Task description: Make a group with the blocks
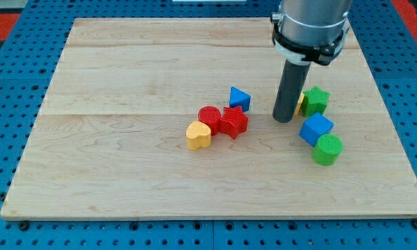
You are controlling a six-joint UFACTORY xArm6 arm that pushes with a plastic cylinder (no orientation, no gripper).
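Dark rod, no pincer on it, so nothing opens or grips; my tip [285, 119] just rests on the wooden board [125, 160]. A yellow block [300, 104] peeks out right behind it, touching the green star [316, 100]. Blue cube [315, 129] and green cylinder [327, 149] sit lower right. Left: blue triangle [240, 98], red star [233, 122], red cylinder [209, 117], yellow heart [198, 135] bunched together.

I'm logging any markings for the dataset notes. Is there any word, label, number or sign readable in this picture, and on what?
None can be read: no text shows on the wooden board, the arm's grey collar, my tip, or any block, such as the blue cube or yellow heart.
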